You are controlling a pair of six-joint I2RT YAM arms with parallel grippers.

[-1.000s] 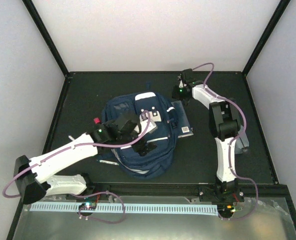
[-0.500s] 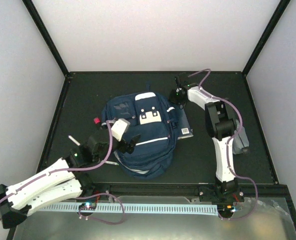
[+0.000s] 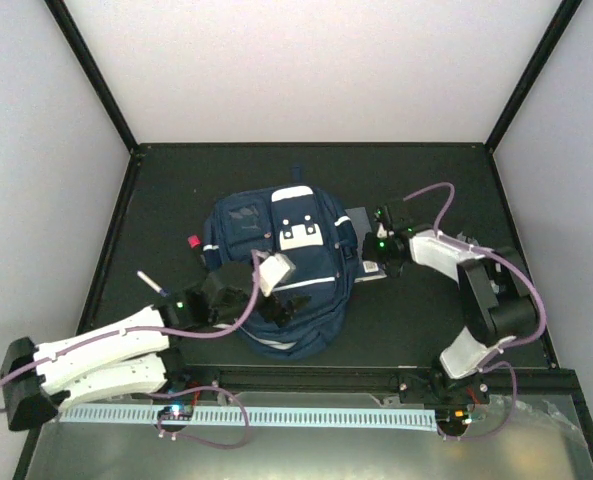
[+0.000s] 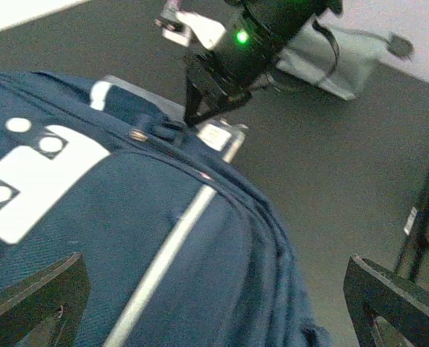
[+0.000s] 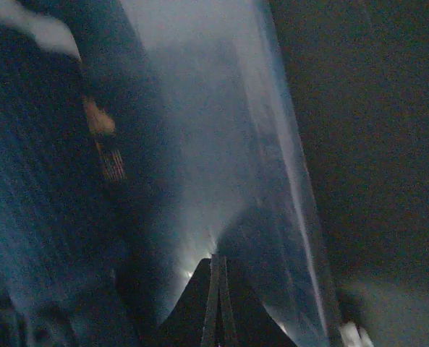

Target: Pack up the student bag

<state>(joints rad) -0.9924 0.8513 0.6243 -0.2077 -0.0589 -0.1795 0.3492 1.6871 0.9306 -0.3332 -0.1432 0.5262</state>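
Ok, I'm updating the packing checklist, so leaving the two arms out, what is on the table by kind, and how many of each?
Navy backpack: 1
Blue book: 1
Grey pouch: 1
White pen: 1
Red-capped marker: 1
Total: 5

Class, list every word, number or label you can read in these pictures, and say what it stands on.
None can be read.
White sticker on the book: print too small and blurred.
White patch on the student bag: dark dots only, no letters.
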